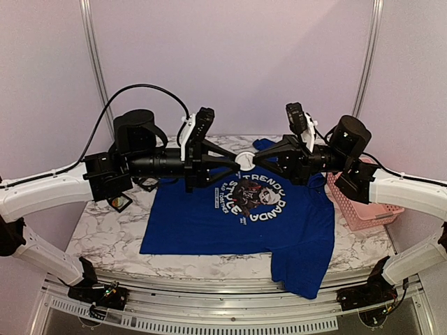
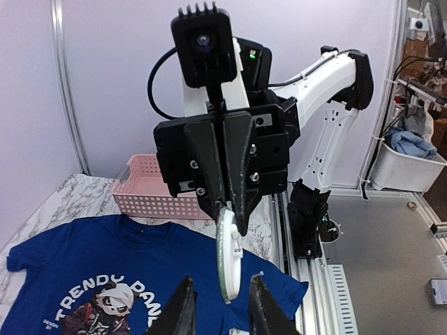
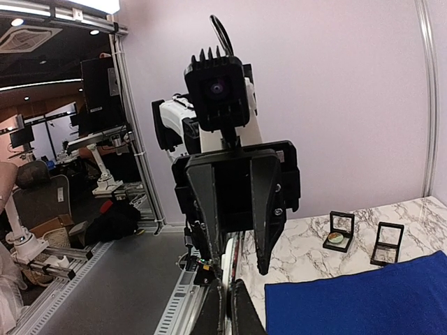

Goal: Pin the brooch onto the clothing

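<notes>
The brooch (image 1: 246, 160) is a small round disc with a white back and a greenish rim, held in the air above the blue panda T-shirt (image 1: 209, 223). My right gripper (image 1: 257, 160) is shut on the disc's edge; the right wrist view shows its jaws (image 3: 228, 285) pinching the thin disc (image 3: 228, 248). My left gripper (image 1: 236, 162) faces it. In the left wrist view its fingers (image 2: 222, 279) stand open on either side of the disc (image 2: 229, 258), with a gap on both sides. The shirt (image 2: 84, 258) lies flat on the marble table.
A pink basket (image 1: 363, 202) stands at the table's right edge, also in the left wrist view (image 2: 150, 192). Two small black square boxes (image 3: 339, 230) (image 3: 387, 244) sit on the marble beyond the shirt's left side. One of the shirt's sleeves hangs over the near table edge (image 1: 300, 283).
</notes>
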Available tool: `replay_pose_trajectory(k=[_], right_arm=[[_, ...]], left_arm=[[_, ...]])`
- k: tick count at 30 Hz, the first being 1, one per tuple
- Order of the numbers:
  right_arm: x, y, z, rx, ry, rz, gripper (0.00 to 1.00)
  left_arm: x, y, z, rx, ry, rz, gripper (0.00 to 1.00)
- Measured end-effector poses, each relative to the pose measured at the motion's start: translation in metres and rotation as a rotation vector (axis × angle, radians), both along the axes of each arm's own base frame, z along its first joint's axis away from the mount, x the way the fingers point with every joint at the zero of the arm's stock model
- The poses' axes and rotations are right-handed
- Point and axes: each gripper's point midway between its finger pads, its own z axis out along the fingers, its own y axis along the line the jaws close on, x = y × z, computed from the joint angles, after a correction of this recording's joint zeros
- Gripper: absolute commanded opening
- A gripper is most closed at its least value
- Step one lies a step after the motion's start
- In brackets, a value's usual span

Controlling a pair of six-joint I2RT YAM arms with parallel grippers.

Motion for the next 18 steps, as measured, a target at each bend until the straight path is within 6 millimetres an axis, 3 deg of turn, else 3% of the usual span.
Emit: replay_pose_trajectory(k=[3, 6, 10, 12, 15, 18], right_arm=[[0.000, 0.000, 0.000, 0.000, 0.000, 0.000, 0.00], [-0.001, 0.000, 0.001, 0.005, -0.017, 0.006, 0.00], [0.001, 0.000, -0.001, -0.004, -0.011, -0.004, 0.30], [0.004, 0.001, -0.003, -0.017, -0.002, -0.022, 0.36], [0.008, 0.003, -0.007, -0.040, 0.006, -0.042, 0.38], [0.009, 0.007, -0.010, -0.058, 0.012, -0.052, 0.32]], left_arm=[[-0.002, -0.002, -0.001, 0.000, 0.002, -0.006, 0.00], [-0.003, -0.003, -0.001, -0.001, 0.019, -0.007, 0.00], [-0.002, -0.003, -0.001, -0.001, 0.026, 0.000, 0.00], [0.000, -0.003, -0.002, 0.001, 0.022, 0.013, 0.00], [0.003, -0.003, -0.002, 0.002, 0.008, 0.030, 0.00], [0.004, -0.003, -0.002, 0.003, 0.000, 0.037, 0.00]])
